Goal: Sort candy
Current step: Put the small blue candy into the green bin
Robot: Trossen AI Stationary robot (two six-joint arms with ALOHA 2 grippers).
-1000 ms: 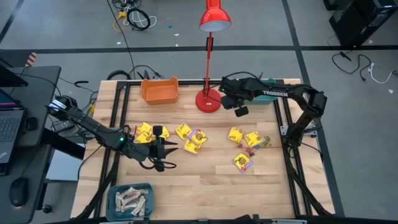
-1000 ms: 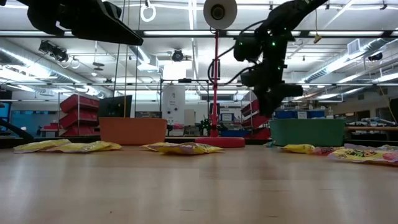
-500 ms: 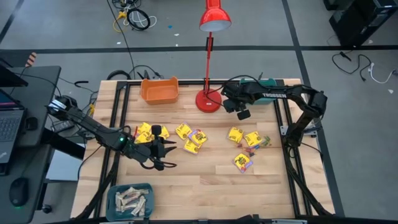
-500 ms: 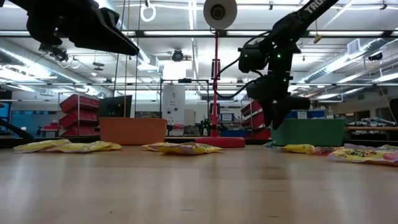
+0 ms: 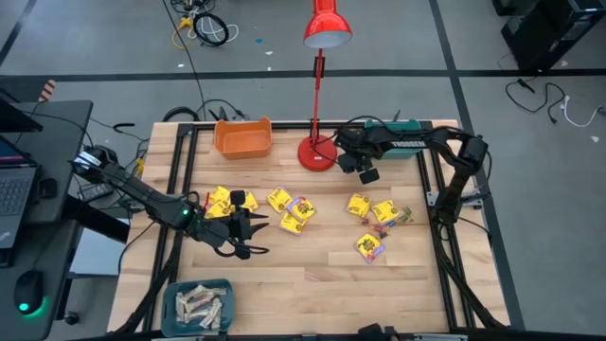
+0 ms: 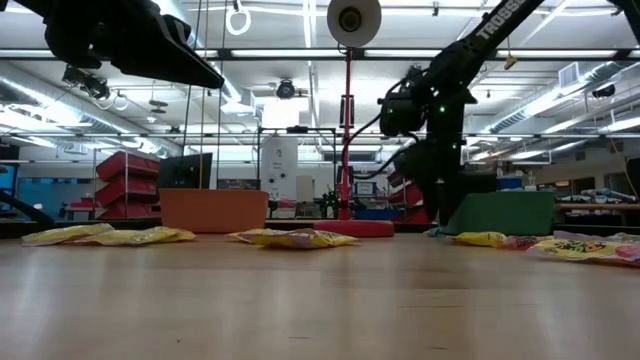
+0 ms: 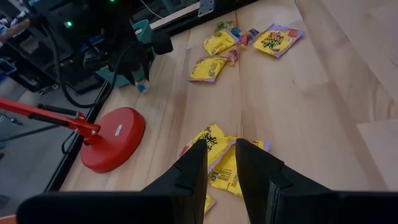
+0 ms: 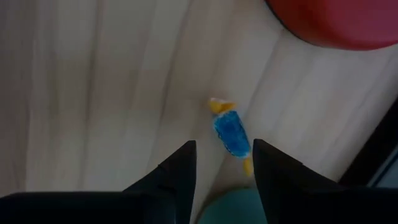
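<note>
Right pincer [image 8: 221, 163] open, empty, hovering over a blue candy [image 8: 230, 132] on the worktop [image 5: 312, 275] just beside the red lamp base [image 5: 317, 152]. Left pincer [image 5: 256, 237] narrow, holding nothing, well away from lamp base, near yellow packets [image 5: 289, 210].

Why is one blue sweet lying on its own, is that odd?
Yes: a blue wrapped candy lies alone on the wood beside the red lamp base, apart from the yellow packets mid-table. The right gripper hangs over it, jaws open.
</note>
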